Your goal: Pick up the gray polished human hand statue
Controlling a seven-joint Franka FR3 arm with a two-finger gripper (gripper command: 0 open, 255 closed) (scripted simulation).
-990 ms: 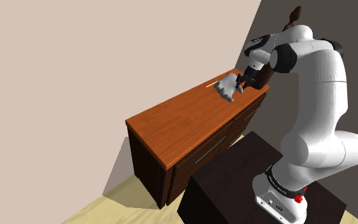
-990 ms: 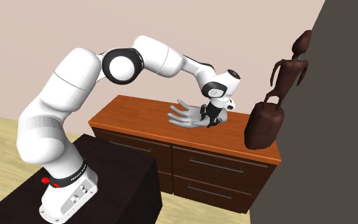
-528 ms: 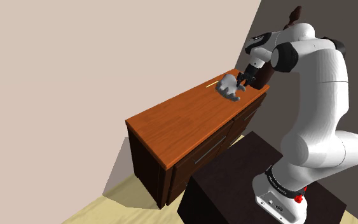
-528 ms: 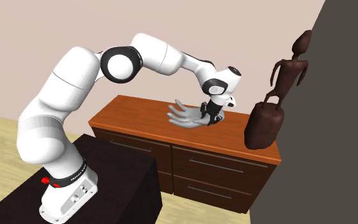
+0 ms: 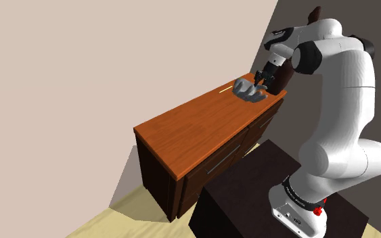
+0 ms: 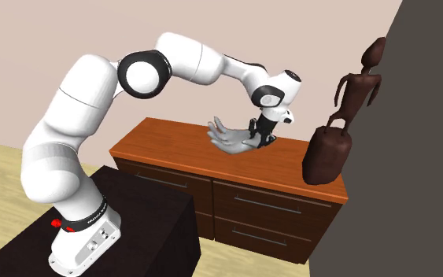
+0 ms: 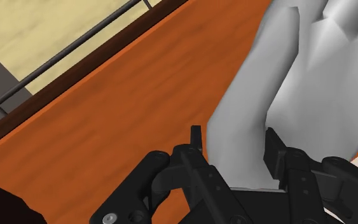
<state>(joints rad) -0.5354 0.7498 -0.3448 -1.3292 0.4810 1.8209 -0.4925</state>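
Grey hand statue [image 6: 229, 135], upper middle of frame — your gripper [image 6: 263, 138] pinches its wrist between both fingers; lifting step, next raise it clear of the dresser [image 6: 172, 145].

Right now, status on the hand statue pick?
Fingers shut on gray hand statue. Statue tilted, seemingly just off the wooden dresser top. Dark brown figure sculpture stands apart, not blocking.
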